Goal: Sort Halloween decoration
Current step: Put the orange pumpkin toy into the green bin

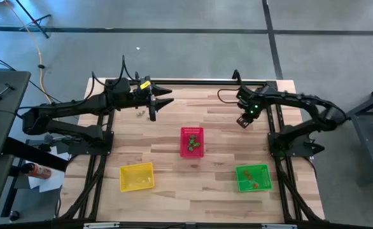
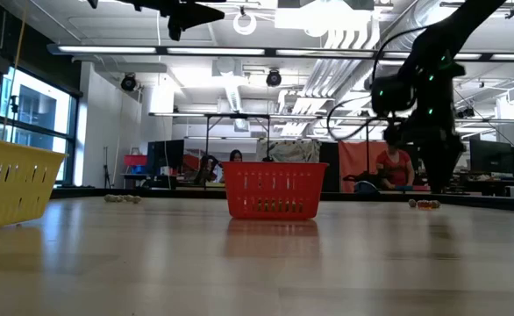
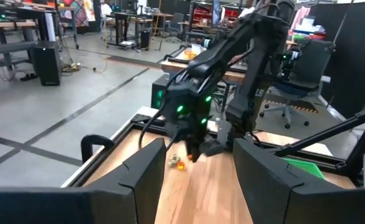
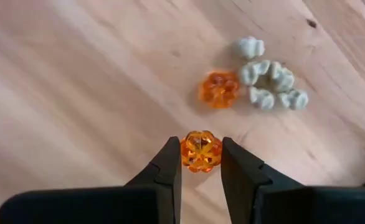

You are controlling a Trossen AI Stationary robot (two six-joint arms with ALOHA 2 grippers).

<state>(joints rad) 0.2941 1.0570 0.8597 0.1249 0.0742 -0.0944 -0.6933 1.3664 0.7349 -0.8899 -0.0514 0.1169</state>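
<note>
My right gripper (image 4: 200,149) points down at the table's far right part (image 1: 242,121), shut on a small orange pumpkin trinket (image 4: 201,152). Just beyond it lie a second orange pumpkin (image 4: 218,90) and several yellowish trinkets (image 4: 270,81) on the wood. My left gripper (image 1: 161,105) hovers open, high over the far left part (image 2: 200,13), touching nothing. A few tiny trinkets (image 1: 139,114) lie on the table below it. The red basket (image 1: 191,141) holds green trinkets and the green basket (image 1: 253,177) holds orange ones. My right gripper pinches the orange pumpkin trinket by its two opposite sides (image 4: 185,152) between the two fingertips (image 4: 170,162), coming from above and pointing down. Whether the trinket rests on the wood or is lifted clear, I cannot tell.
A yellow basket (image 1: 137,176) stands near the near left edge, the red one mid-table, the green one near the near right edge. Bare wood lies between the baskets and along the far side. People sit in the room beyond the table (image 2: 396,167).
</note>
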